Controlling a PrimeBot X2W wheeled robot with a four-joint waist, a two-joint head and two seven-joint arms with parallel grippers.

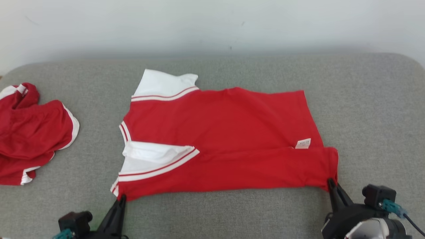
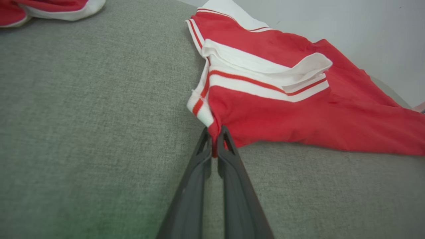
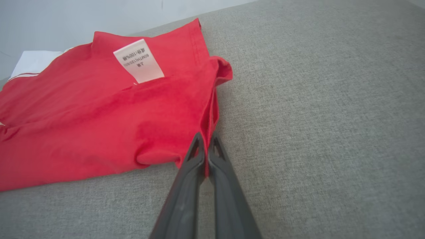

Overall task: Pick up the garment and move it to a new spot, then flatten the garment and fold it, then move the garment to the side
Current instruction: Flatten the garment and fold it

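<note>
The garment [image 1: 219, 139], a red shirt with white striped sleeves, lies spread across the grey cushion, its near strip folded over itself. My left gripper [image 1: 122, 198] is shut on the garment's near left corner by the striped collar edge; the left wrist view shows red cloth [image 2: 214, 132] pinched between the two dark fingers [image 2: 196, 156]. My right gripper [image 1: 330, 182] is shut on the near right corner of the hem, with cloth [image 3: 207, 132] squeezed between its fingers [image 3: 194, 159]. A white care label [image 3: 138, 61] sticks up from the fold.
A second red garment with white trim [image 1: 30, 132] lies crumpled at the left end of the cushion. The grey cushion [image 1: 372, 109] runs back to a pale wall [image 1: 212, 23]. Bare cushion lies to the right of the shirt and along the near edge.
</note>
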